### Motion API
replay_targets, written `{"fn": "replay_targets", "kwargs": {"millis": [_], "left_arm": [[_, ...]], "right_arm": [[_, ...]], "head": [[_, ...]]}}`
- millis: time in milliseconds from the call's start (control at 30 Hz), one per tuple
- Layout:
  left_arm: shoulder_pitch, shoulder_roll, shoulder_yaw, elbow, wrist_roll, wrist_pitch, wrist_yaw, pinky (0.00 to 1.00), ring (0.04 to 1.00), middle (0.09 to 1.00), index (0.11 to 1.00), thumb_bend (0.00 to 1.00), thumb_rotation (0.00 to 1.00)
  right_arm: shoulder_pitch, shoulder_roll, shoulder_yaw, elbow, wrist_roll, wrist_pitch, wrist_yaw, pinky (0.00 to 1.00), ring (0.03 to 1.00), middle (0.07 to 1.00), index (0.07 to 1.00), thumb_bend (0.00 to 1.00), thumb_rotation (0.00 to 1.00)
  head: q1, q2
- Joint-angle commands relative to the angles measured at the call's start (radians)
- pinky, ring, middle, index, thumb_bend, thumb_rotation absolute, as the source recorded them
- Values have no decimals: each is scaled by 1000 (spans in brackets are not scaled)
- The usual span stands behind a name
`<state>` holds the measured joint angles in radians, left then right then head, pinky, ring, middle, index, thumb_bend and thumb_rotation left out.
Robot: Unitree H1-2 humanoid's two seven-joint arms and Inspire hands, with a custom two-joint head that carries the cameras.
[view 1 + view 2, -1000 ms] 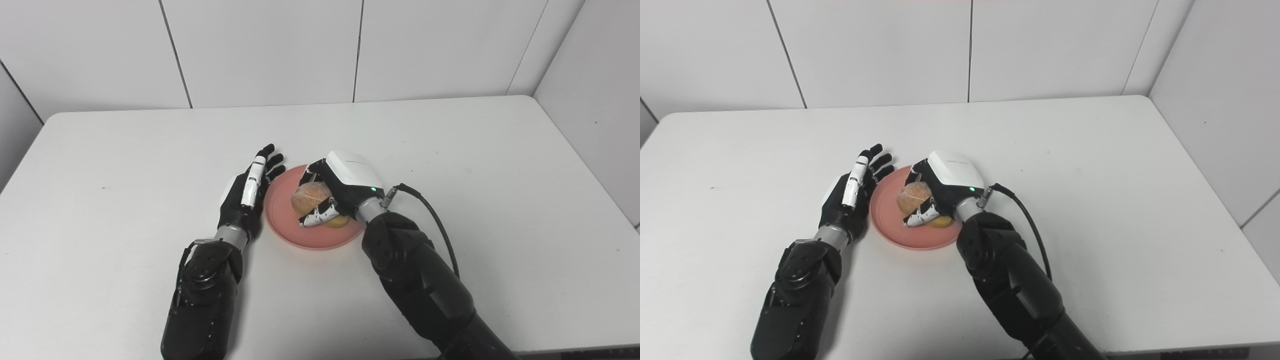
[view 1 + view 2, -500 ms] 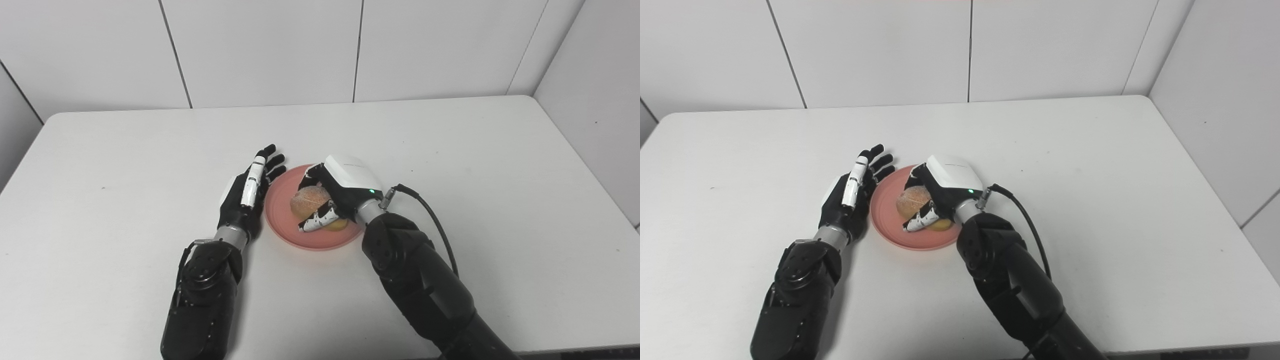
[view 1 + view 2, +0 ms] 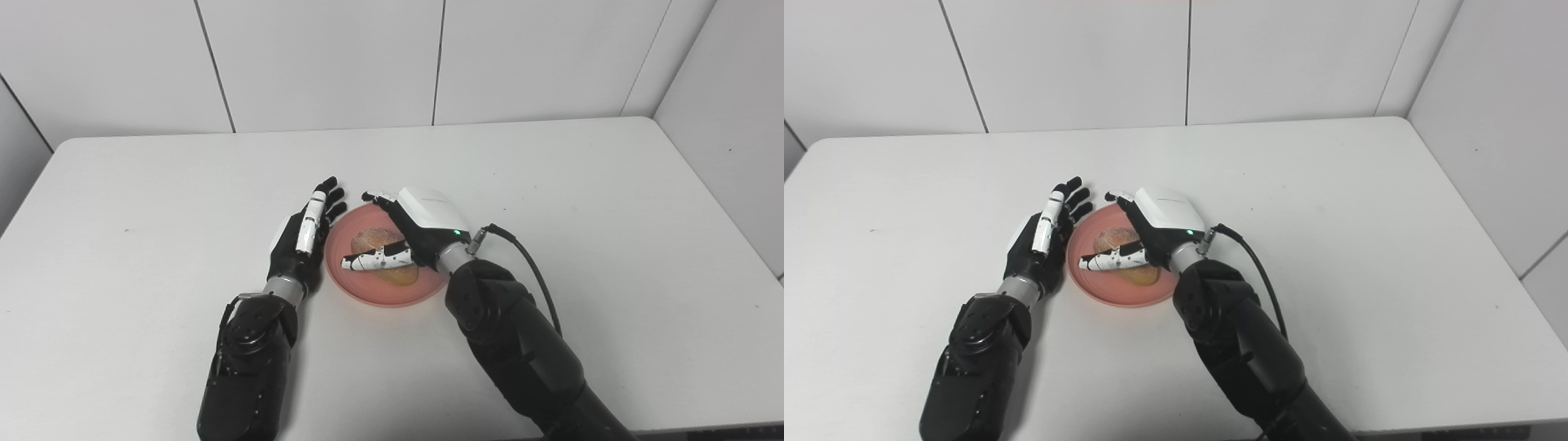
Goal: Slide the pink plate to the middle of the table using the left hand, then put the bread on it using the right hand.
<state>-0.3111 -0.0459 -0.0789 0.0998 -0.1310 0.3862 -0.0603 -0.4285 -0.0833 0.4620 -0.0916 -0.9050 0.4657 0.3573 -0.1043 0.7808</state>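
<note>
Pink plate (image 3: 392, 293) lay centre frame on white table (image 3: 582, 202), bread (image 3: 384, 240) resting on it. Right hand (image 3: 411, 228) spread wide around bread, fingers (image 3: 375, 197) stretched over plate's far rim, thumb across bun's near side; nothing gripped. Left hand (image 3: 303, 236) flat, fingers apart, empty, just beside plate's left edge; contact unclear.

Release step, by my reading: best to lift right hand straight up, thumb clearing bun first, avoid dragging it off.

Bread oval, golden-brown, matte crust, probably soft. Plate shallow, smooth, round. Table plain, matte.
</note>
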Motion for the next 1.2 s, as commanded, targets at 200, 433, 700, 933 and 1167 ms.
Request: {"fn": "replay_targets", "kwargs": {"millis": [200,433,700,933,1167], "left_arm": [[13,-1,-12,2,-1,30,-25,933,964,963,941,323,1000],[14,-20,4,12,6,13,5,888,897,900,872,317,1000],[35,1,-20,-14,36,-23,1,917,917,936,940,330,1000],[61,-7,-16,-33,70,-83,23,937,934,949,950,335,1000],[101,-8,-28,-80,129,-121,47,905,924,940,940,340,1000]], "right_arm": [[-37,-20,5,-71,-26,-36,-20,875,885,897,899,949,745],[5,-27,-42,-128,-7,-71,-107,849,881,900,919,969,818],[99,-15,-139,-157,100,-129,-217,893,930,950,960,838,899],[186,6,-194,-196,165,-120,-250,857,946,979,992,778,984],[286,34,-251,-222,280,-141,-282,874,966,998,1000,717,1000]], "head": [[-12,-2],[-24,-9],[-26,-14],[-30,-23],[-27,-24]]}}
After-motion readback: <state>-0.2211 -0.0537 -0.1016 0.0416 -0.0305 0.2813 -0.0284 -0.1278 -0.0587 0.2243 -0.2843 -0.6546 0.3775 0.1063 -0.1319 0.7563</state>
